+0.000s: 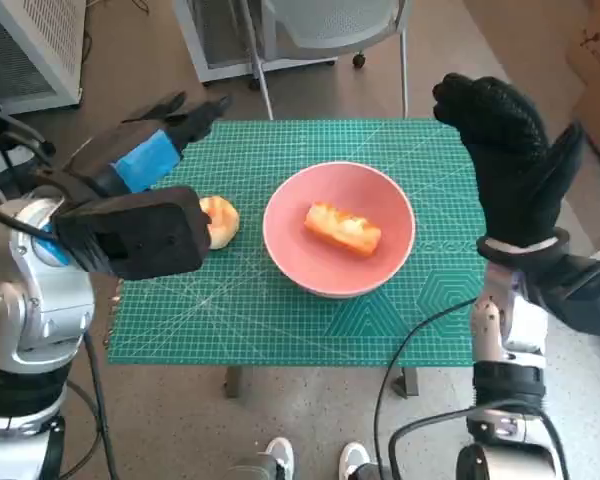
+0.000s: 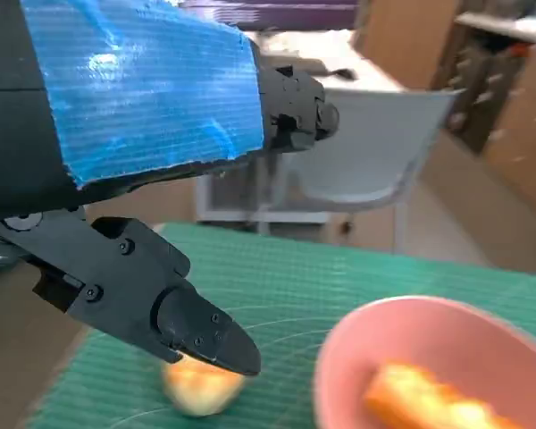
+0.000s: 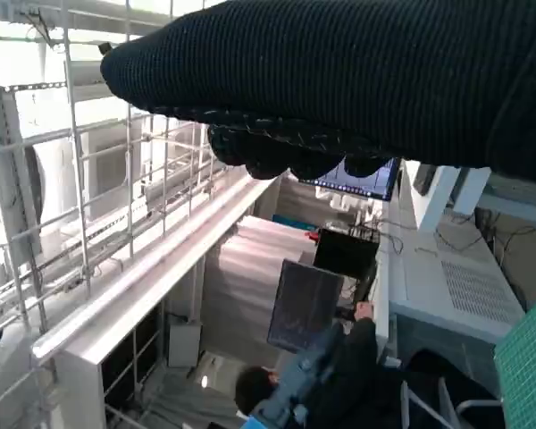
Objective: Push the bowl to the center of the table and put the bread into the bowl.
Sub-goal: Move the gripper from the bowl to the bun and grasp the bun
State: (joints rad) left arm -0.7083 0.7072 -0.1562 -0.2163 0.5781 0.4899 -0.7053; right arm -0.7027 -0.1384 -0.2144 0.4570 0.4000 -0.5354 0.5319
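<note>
A pink bowl (image 1: 380, 260) sits near the middle of the green mat, and a long piece of bread (image 1: 342, 229) lies inside it. In the left wrist view the bowl (image 2: 384, 344) and that bread (image 2: 429, 402) show as well. A round bun (image 1: 223, 219) lies on the mat just left of the bowl, partly behind my left hand, and appears blurred as the bun (image 2: 201, 389) under my fingers. My left hand (image 1: 158, 138) hovers above the mat's left part, open and holding nothing. My right hand (image 1: 510, 160) is raised at the table's right edge, fingers up, empty.
The green cutting mat (image 1: 280, 320) covers the small table. A grey chair (image 1: 330, 25) stands behind the table. Shoes of a person (image 1: 315, 460) show at the near edge. A seated person (image 3: 322, 380) and a monitor appear in the right wrist view.
</note>
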